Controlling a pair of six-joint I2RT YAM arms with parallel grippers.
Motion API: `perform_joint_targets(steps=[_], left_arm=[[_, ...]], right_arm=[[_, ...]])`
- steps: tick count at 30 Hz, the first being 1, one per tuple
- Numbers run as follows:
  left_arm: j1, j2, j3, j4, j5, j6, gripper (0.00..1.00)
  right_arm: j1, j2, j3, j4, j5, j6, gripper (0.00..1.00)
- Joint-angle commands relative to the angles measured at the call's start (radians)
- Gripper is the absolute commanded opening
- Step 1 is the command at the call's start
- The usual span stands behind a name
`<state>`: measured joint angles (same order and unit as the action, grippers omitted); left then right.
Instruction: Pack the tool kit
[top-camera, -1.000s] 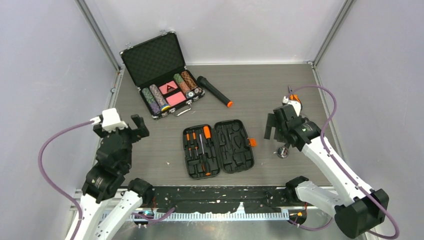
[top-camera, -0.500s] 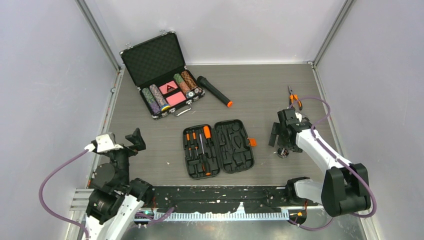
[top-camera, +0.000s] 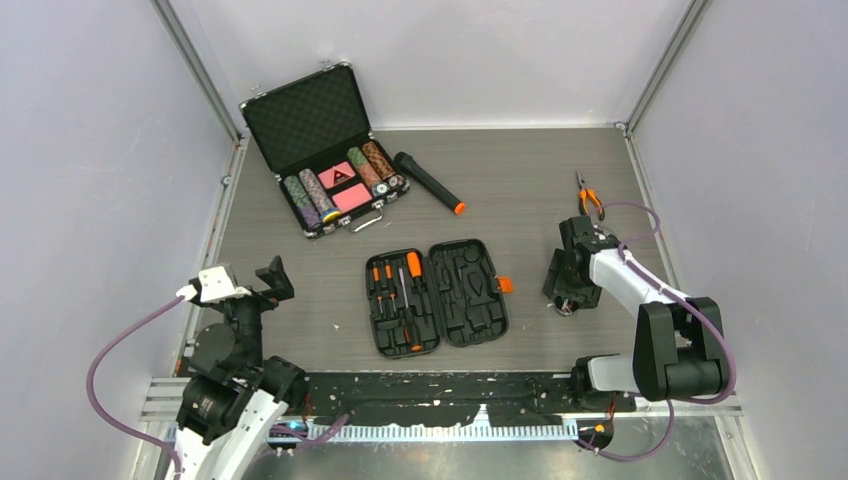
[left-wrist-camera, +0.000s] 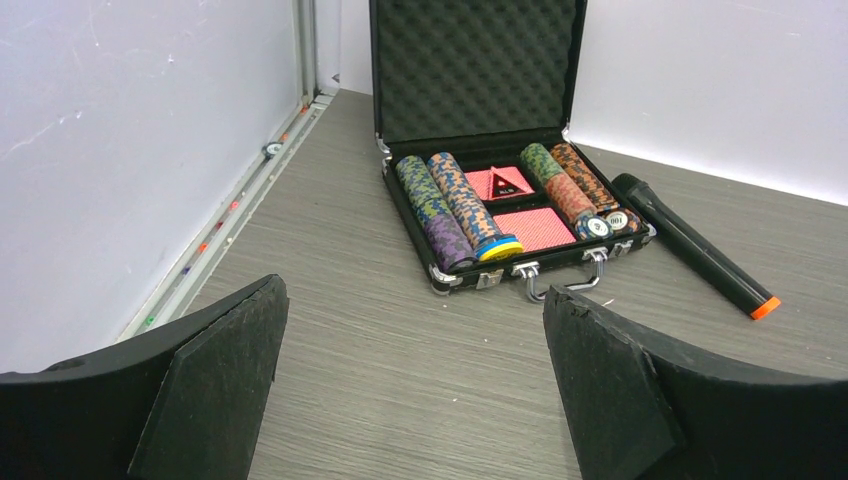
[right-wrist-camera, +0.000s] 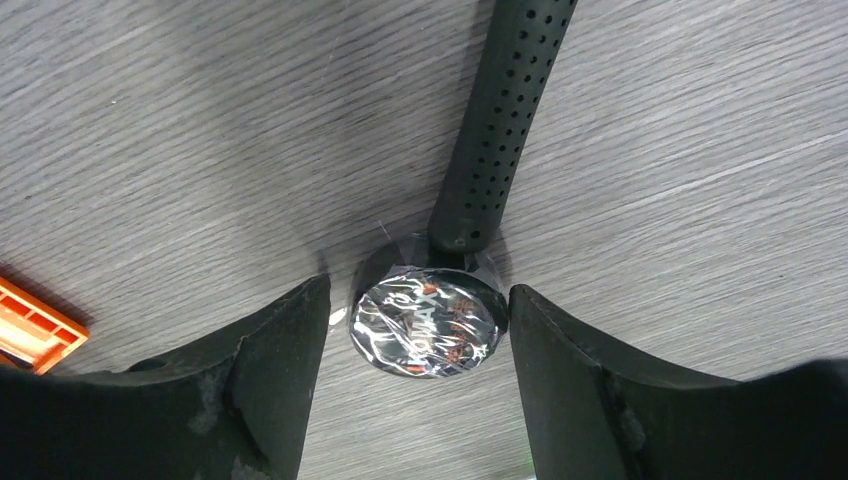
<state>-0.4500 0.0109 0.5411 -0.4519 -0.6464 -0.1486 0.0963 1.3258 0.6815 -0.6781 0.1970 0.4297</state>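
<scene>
Black round tool lies between fingers of right end effector.

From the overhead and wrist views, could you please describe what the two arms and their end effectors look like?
Both the left arm and right arm have white links and bulky black joint housings, each trailed by a purple cable. The left end effector and right end effector are black, with two broad fingers faced in matte, rough-textured pads.
</scene>
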Motion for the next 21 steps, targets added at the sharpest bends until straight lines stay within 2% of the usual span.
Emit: perform_joint_targets(steps=[1,5,9,14,19,21], left_arm=[[0.004,-0.151,0.001,0.064,-0.015,0.011,1.0],[0.004,-0.154,0.0,0.068,-0.012,0.012,1.0],[0.004,-0.152,0.0,0.067,-0.005,0.012,1.0],[0.004,-0.149,-0.002,0.067,-0.006,0.012,1.0],[0.004,-0.142,0.0,0.067,-0.004,0.012,1.0],[0.004,-0.141,0.0,0.065,-0.002,0.012,1.0]], right_arm=[[-0.013,0.002,-0.003,0.016,-0.022,0.016,0.69],[-0.013,-0.031,-0.009,0.003,-0.04,0.015,0.55],[-0.011,-0.087,0.011,-0.038,-0.059,0.008,0.49],[0.021,-0.136,0.113,-0.102,-0.091,0.001,0.47],[0.177,-0.074,0.293,-0.153,-0.034,-0.012,0.48],[0.244,-0.006,0.431,-0.167,-0.022,-0.02,0.48]])
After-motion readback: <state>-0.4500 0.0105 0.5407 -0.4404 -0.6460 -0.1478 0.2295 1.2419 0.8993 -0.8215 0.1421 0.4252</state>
